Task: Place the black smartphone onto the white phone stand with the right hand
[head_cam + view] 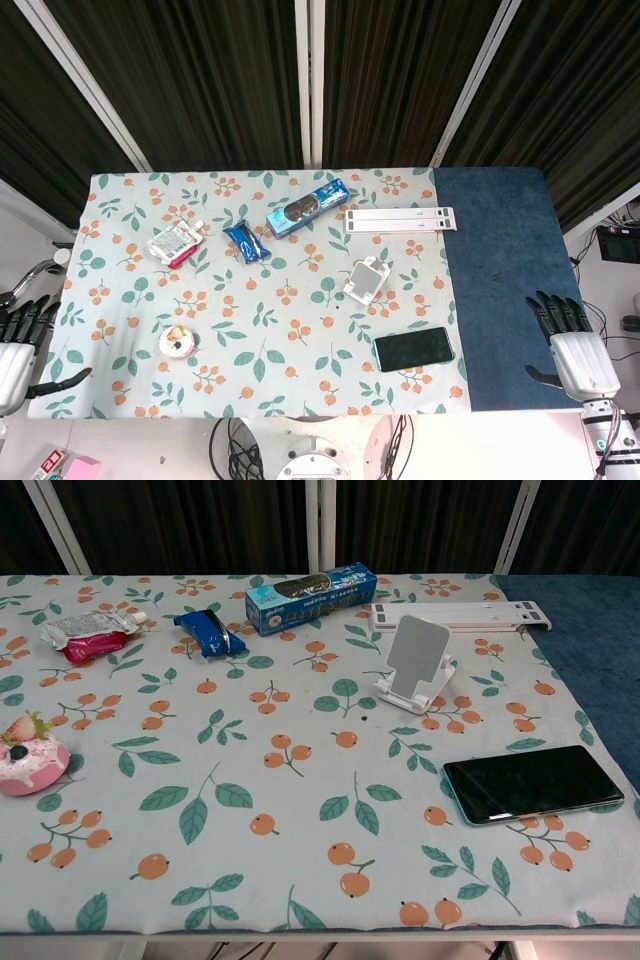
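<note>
Both hands hold nothing, fingers spread: the right hand (572, 350) sits at the lower right of the head view, over the counter's blue right end, and the left hand (15, 350) at the lower left edge. The black smartphone (413, 349) lies flat on the floral cloth, lower right of centre. Just above it stands the white phone stand (366, 279), apart from the phone.
</note>
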